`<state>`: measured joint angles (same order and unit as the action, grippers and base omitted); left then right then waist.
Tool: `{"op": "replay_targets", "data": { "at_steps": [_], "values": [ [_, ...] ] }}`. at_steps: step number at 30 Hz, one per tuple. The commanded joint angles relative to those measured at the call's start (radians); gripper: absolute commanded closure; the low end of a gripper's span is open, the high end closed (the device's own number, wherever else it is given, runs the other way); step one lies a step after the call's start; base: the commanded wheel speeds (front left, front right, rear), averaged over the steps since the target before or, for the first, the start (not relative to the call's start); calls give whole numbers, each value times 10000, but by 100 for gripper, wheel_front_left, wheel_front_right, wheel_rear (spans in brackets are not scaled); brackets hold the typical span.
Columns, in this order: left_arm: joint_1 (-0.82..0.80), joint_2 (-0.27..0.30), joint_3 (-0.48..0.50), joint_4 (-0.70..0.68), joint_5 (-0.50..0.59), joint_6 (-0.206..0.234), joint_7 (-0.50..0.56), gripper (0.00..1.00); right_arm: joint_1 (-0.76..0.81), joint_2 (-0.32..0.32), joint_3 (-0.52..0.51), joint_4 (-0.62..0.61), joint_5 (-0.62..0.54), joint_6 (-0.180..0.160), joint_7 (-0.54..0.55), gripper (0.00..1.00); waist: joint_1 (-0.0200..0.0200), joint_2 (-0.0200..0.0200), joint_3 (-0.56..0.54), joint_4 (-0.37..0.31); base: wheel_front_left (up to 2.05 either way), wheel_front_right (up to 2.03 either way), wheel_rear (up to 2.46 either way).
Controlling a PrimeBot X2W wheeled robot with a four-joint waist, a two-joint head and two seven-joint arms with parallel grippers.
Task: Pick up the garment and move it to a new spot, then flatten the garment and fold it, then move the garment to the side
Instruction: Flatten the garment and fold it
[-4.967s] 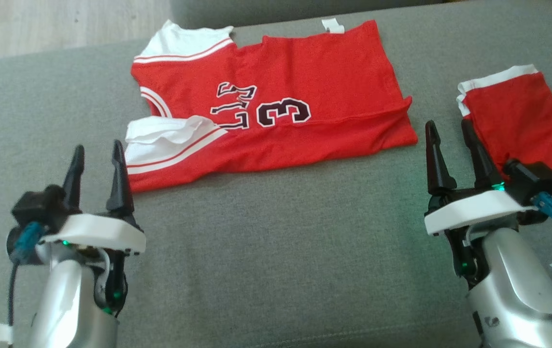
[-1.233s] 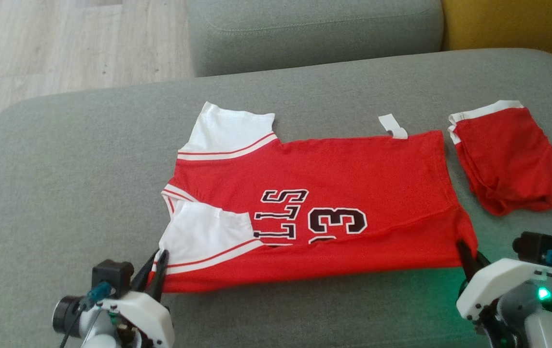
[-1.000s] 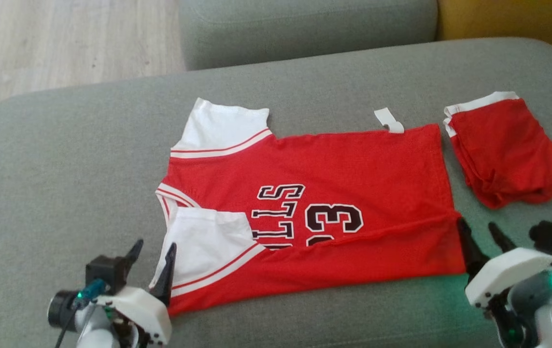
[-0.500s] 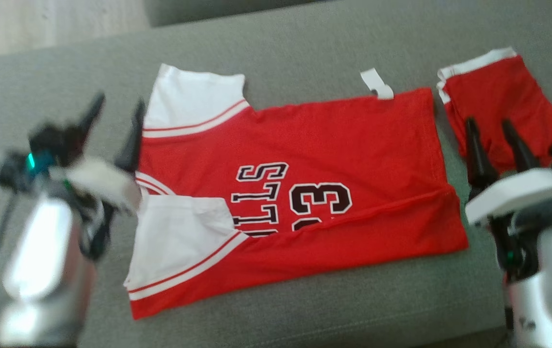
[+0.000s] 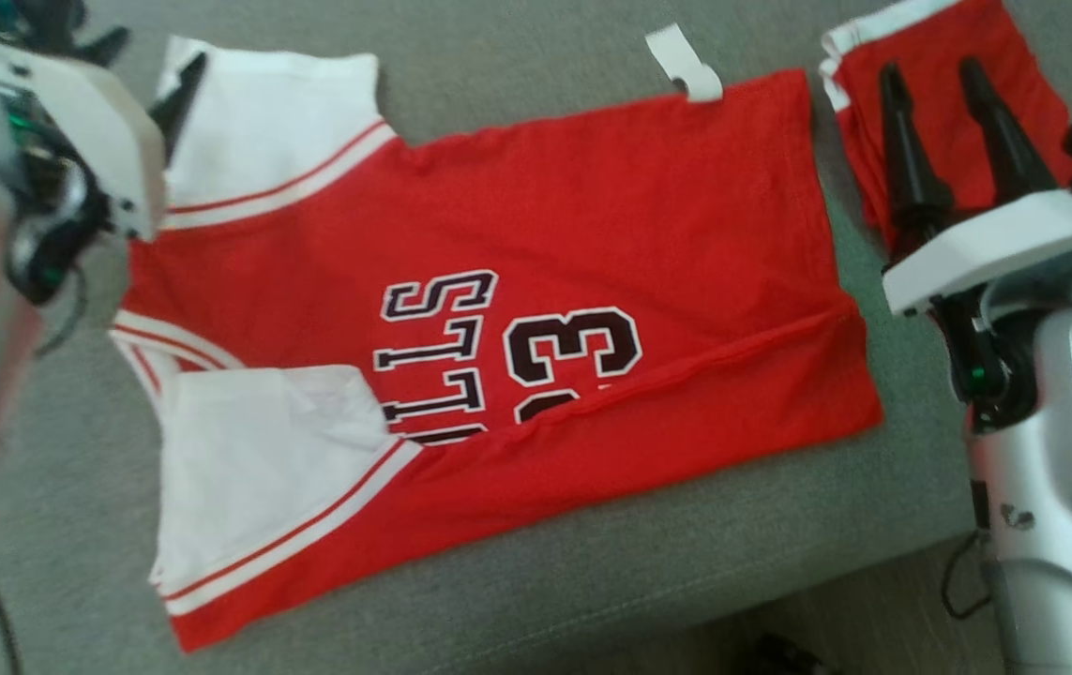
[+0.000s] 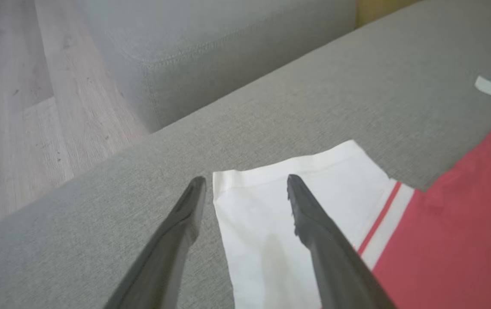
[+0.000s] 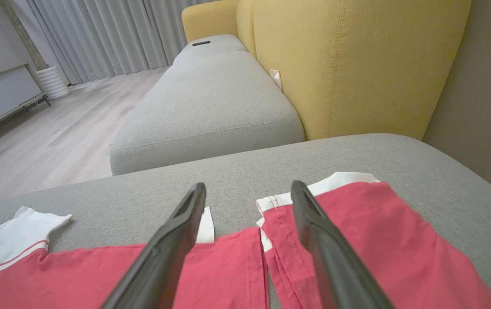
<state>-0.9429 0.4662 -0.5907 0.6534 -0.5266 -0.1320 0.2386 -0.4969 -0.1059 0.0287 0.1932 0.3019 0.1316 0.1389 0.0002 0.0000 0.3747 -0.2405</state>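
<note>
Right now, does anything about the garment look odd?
Yes. The jersey is not flat: its near edge is folded over the number, the near white sleeve overlaps the lettering, and a white tag sticks out.

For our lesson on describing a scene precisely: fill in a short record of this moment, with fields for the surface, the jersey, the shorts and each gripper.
surface: grey cushion
jersey: red with white sleeves, spread on the cushion, near edge folded over part of the number
shorts: red, folded, lying beside the jersey's hem
left gripper: open, over the corner of the far sleeve, holding nothing
right gripper: open, over the gap between jersey and shorts, holding nothing
</note>
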Motion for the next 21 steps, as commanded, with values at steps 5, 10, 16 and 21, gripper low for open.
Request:
{"op": "replay_targets", "data": {
  "at_steps": [5, 10, 16, 21],
  "values": [
    [-1257, 931, -593, 347, -771, 15, 311, 0, -467, 6, 476, -213, 174, -9, -246, 0, -2, 0, 695, -508, 0, 0, 0],
    [-1842, 1192, -1263, 1132, -958, 15, 391, 0, -603, 71, 750, -176, 256, -9, -382, 0, -2, 0, 1006, -703, 0, 0, 0],
    [-2307, 1220, -1657, 2212, -1121, 14, 623, 0, -701, 67, 950, -293, 320, -9, -424, 0, -2, 0, 1252, -881, 0, 0, 0],
    [-2339, 1010, -2141, 2307, -1856, 14, 1170, 0, -692, -6, 947, -343, 289, -9, -424, 0, -2, 0, 1310, -899, 0, 0, 0]
  ]
}}
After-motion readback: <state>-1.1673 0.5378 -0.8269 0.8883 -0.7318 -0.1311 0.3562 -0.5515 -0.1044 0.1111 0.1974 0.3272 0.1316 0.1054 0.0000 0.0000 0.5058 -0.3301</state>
